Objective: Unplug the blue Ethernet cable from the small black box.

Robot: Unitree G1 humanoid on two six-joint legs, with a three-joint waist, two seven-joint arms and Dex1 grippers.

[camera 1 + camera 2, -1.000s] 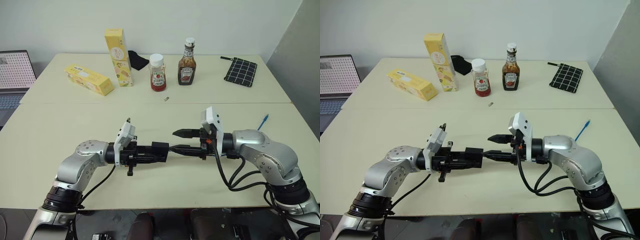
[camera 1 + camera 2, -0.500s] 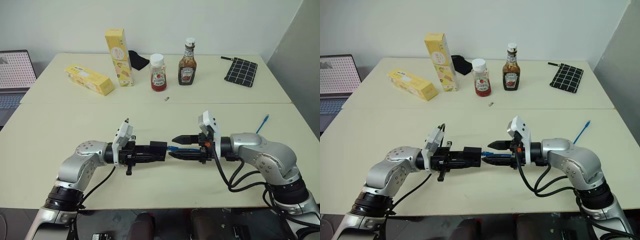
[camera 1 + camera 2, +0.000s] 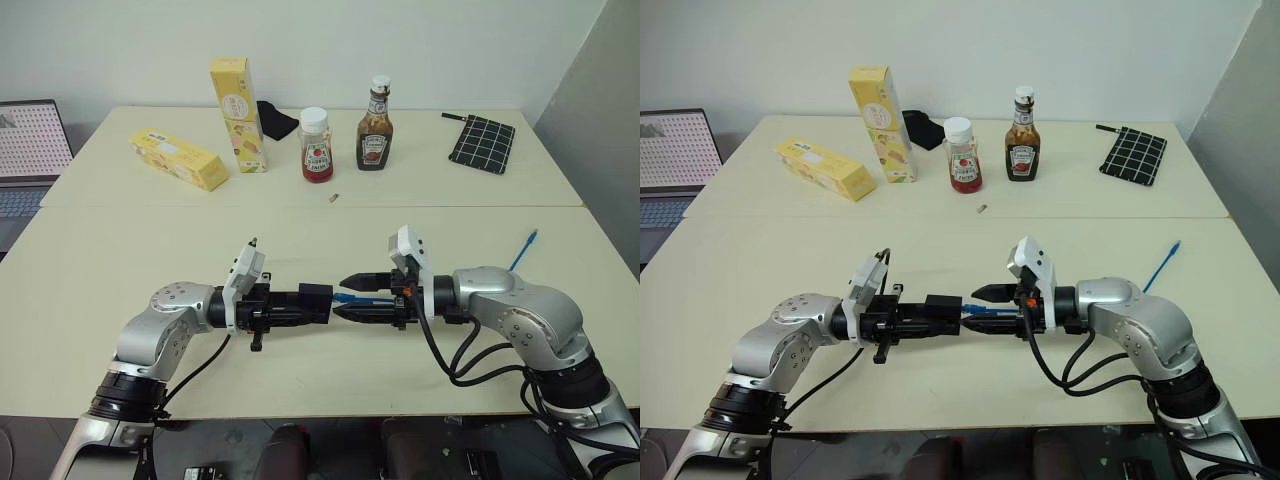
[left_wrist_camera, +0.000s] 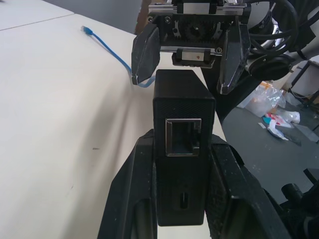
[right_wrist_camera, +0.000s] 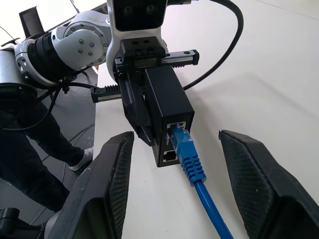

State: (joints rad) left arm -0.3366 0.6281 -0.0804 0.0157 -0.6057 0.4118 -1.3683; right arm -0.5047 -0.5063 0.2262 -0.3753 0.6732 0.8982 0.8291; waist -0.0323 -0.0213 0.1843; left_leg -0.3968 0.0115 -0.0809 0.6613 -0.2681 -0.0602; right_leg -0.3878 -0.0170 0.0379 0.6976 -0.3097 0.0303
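Observation:
The small black box (image 3: pixel 316 297) is held just above the near table, and my left gripper (image 3: pixel 300 305) is shut on it from the left. In the left wrist view the box (image 4: pixel 184 129) sits between my two fingers (image 4: pixel 142 199) with an empty port facing the camera. The blue Ethernet cable (image 5: pixel 187 152) is plugged into the box's (image 5: pixel 167 104) right end. My right gripper (image 3: pixel 341 296) is open, one jaw on each side of the blue plug (image 3: pixel 346 297) without touching it. The cable's free end (image 3: pixel 527 242) lies at the table's right edge.
Along the back table stand an upright yellow carton (image 3: pixel 236 112), a lying yellow carton (image 3: pixel 178 158), a ketchup jar (image 3: pixel 315 145) and a brown sauce bottle (image 3: pixel 374 125). A grid-patterned cloth (image 3: pixel 481 142) lies back right. A small metal piece (image 3: pixel 334 198) lies mid-table, and a laptop (image 3: pixel 30 150) sits far left.
My right gripper has dipped slightly, and the blue plug now shows between its open fingers. The left gripper and the box have stayed where they were.

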